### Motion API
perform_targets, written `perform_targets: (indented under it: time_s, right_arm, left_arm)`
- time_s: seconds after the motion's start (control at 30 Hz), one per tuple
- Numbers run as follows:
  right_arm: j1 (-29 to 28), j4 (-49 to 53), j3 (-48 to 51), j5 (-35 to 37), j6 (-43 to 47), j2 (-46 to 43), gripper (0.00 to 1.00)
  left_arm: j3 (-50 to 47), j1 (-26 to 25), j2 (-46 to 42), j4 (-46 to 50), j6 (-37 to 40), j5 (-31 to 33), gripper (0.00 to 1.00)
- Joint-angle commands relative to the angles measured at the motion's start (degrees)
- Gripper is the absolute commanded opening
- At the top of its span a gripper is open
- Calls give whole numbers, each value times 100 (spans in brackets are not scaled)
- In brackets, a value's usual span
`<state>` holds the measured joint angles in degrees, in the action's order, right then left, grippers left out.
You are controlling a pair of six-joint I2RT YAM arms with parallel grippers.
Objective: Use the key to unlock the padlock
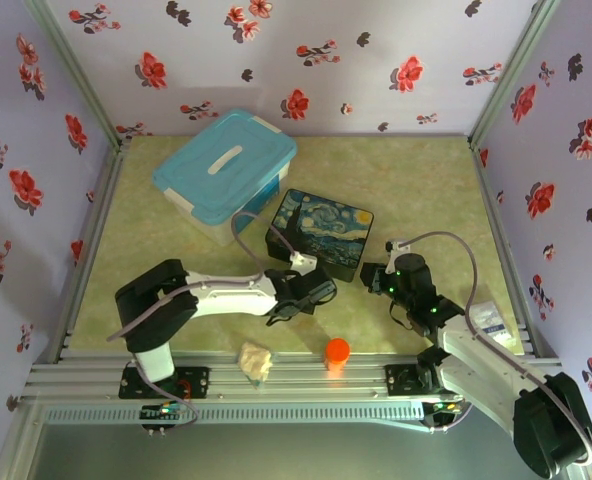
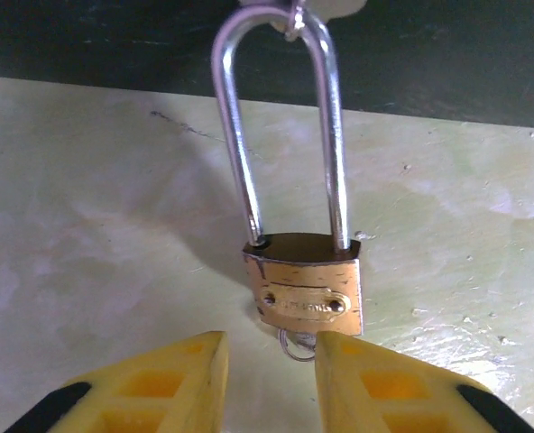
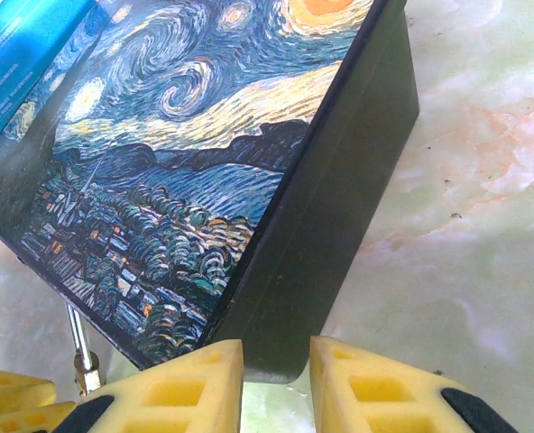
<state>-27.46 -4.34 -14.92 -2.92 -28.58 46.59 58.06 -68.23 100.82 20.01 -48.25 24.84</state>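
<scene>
On the near edge of the tabletop (image 1: 416, 190), a small round orange cap (image 1: 337, 350) is standing beside a crumpled beige lump (image 1: 256, 362). A flat white packet (image 1: 491, 320) is lying toward the right edge.

Just beyond the cap, around the middle of the tabletop, the left tool (image 2: 271, 341) is pointing at the tiny brass-gold padlock (image 2: 305, 289). Its yellow fingers (image 2: 186, 379) are standing narrowly apart, with bare tabletop showing between them and nothing clamped. A small silver wire ring (image 2: 294, 347) is peeking out at the lock body's near end, just inside the right finger. I cannot tell what the ring is attached to.

The padlock is lying flat on the tabletop with its body toward the tool. Its long thin silver shackle (image 2: 235, 135) is stretching away, with both legs entering the body. The curved top is reaching the dark near wall of the rectangular box painted with a swirling starry night (image 1: 321, 228).

The right tool (image 3: 276, 347) is hovering at the box's near-right corner, and its yellow fingers (image 3: 375, 388) are also narrowly parted and gripping nothing. From that wrist view, the shackle is showing as a silver rod along the box's near wall.

Farther back, toward the far-left corner, a clear plastic tub with a light blue lid (image 1: 226, 165) is sitting just behind the box.
</scene>
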Motion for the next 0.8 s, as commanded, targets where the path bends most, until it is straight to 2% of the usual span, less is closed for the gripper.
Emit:
perform_targets:
  time_s: [0.0, 0.13, 0.33, 0.63, 0.77]
  right_arm:
    - [12, 38, 50, 138, 2, -35, 25]
    - [9, 38, 61, 141, -12, -29, 24]
    - [8, 38, 36, 125, -7, 9, 25]
    - [13, 33, 34, 124, 8, 14, 24]
    - [12, 45, 33, 146, 7, 11, 24]
  left_arm:
    - [-289, 148, -296, -465, 139, -66, 33]
    - [-719, 262, -533, -1369, 557, -514, 45]
    - [-988, 519, -422, -2067, 657, -1046, 46]
    - [-648, 530, 11, -1687, 751, -949, 44]
    - [-597, 508, 35, -1536, 655, -884, 37]
